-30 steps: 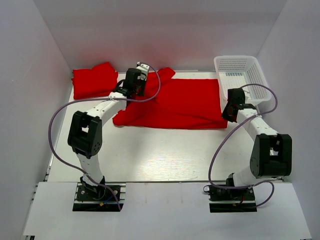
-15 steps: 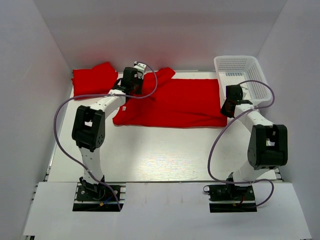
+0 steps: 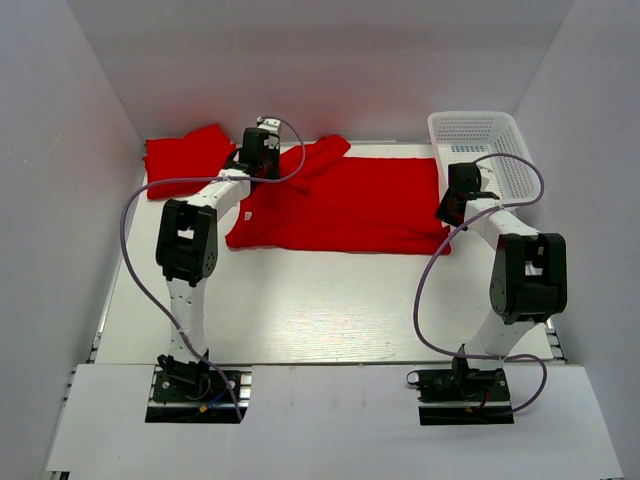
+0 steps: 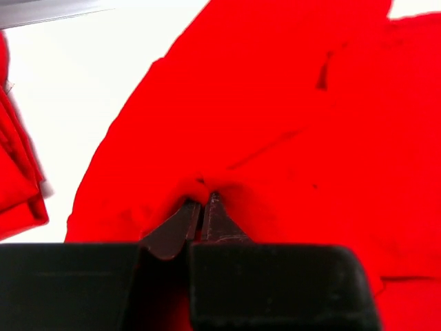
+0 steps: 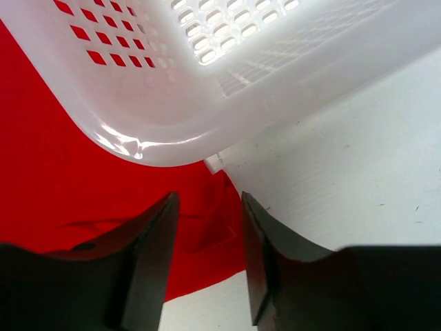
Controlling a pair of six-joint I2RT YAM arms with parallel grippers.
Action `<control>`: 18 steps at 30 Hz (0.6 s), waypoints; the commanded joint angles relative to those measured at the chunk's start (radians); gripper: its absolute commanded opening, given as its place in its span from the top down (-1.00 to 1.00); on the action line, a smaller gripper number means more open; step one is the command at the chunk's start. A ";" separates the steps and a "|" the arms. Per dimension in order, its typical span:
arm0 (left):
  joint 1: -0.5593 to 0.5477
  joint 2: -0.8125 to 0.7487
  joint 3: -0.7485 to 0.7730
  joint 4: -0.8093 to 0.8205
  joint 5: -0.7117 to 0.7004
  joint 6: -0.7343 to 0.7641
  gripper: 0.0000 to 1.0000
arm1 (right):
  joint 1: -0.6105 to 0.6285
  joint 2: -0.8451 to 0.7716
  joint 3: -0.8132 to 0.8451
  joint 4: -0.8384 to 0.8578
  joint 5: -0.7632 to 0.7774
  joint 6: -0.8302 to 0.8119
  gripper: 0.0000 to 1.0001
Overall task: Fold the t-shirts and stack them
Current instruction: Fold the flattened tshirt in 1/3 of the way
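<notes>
A red t-shirt point(image 3: 345, 205) lies spread flat across the back middle of the table. Another t-shirt point(image 3: 188, 158), folded, sits at the back left. My left gripper point(image 3: 265, 160) is at the spread shirt's left end. In the left wrist view its jaws point(image 4: 204, 198) are shut on a puckered bit of that shirt's cloth point(image 4: 289, 103). My right gripper point(image 3: 450, 200) hovers at the shirt's right edge beside the basket. Its jaws point(image 5: 208, 200) stand open over the shirt's corner point(image 5: 62, 172), with nothing between them.
A white mesh basket point(image 3: 480, 150) stands at the back right, its corner point(image 5: 172, 89) just ahead of my right fingers. White walls close in the table on the left, back and right. The folded shirt's edge point(image 4: 17, 186) lies left of my left gripper.
My right gripper has opened and let go of the shirt's right edge. Both grippers have moved toward the back, the left one a little leftward with the cloth.
</notes>
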 commanded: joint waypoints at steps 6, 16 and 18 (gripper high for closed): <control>0.044 0.049 0.095 -0.001 0.106 -0.097 0.80 | 0.007 -0.040 0.021 0.031 -0.104 -0.096 -0.81; 0.053 0.101 0.140 0.010 0.161 -0.142 0.01 | 0.019 -0.164 -0.068 0.099 -0.279 -0.191 -0.81; 0.053 0.130 0.167 0.010 0.170 -0.142 -0.17 | 0.027 -0.198 -0.079 0.105 -0.305 -0.205 -0.81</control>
